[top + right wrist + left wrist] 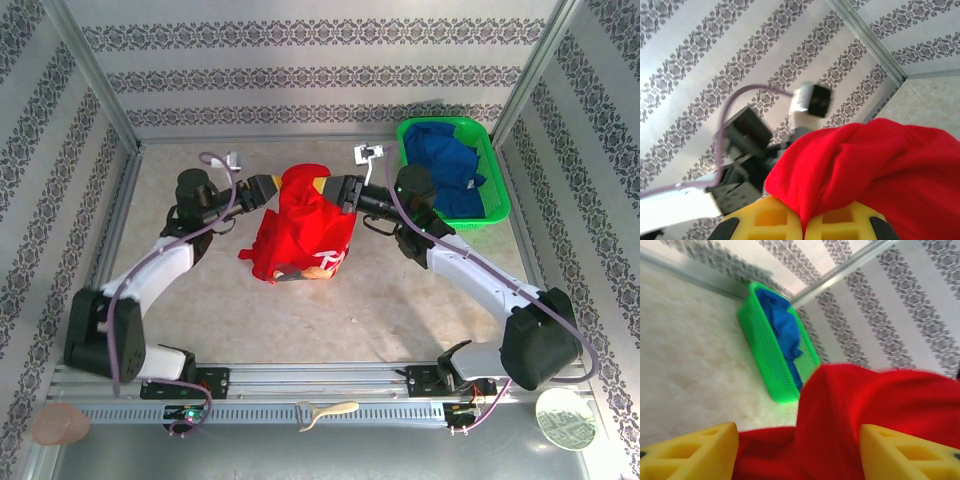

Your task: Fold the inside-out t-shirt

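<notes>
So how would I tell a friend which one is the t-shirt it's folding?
Start at the beige table inside the patterned walls and look to its middle. The t-shirt is bunched up there, bright red with white print near its lower edge. The only other cloth is the blue garment, lying in the green basket at the far right corner.

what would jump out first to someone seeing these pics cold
The bright red t-shirt, bunched in the middle of the table between the two arms. The right gripper is pinched shut on its cloth, while the left gripper has its yellow fingers apart with red cloth between them. After that, the green basket in the far right corner, holding a blue garment.
</notes>
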### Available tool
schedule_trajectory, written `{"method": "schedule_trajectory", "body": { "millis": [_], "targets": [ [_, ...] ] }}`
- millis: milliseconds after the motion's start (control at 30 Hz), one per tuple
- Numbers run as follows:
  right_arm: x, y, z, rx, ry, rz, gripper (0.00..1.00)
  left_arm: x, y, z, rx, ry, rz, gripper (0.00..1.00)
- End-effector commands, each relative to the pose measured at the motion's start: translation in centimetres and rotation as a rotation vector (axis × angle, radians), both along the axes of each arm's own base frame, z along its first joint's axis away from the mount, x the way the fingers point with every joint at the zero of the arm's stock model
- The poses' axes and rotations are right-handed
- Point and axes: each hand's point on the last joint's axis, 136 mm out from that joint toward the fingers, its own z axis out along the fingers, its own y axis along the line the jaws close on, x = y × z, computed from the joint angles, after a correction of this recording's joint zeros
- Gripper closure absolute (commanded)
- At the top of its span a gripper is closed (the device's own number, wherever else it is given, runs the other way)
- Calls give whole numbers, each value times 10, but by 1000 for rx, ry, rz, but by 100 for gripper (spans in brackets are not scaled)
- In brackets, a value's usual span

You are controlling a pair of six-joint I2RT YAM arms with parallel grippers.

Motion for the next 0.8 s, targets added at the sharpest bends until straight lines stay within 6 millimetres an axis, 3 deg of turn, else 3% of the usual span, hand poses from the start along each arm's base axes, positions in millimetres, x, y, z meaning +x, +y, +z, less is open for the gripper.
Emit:
{"method": "schedule_trajectory", "body": {
  "millis": [0, 100, 233, 367, 533, 600, 667, 767],
  "targets": [
    [8, -7, 14, 90, -23, -17, 100, -20, 28, -5, 190, -54, 150, 33],
    [15, -9, 2, 91, 12, -38, 100, -43, 13, 22, 208, -150, 121, 30],
    [18, -8, -3, 108, 22, -43, 100, -48, -17, 31, 229, -182, 59, 30],
    [16, -7, 2, 137, 20, -37, 100, -36, -45, 10, 265, -151, 16, 30],
    [5, -7, 29, 219, -27, 16, 100, -15, -54, -58, 414, -34, 21, 31],
    [3, -8, 32, 223, -32, 20, 100, -14, -54, -74, 438, -8, 15, 32],
    [7, -9, 26, 210, -15, 7, 100, -16, -50, -79, 466, -10, 20, 32],
    [14, -12, 10, 199, 23, -12, 100, -25, -44, -64, 483, -54, 22, 30]
  ]
}}
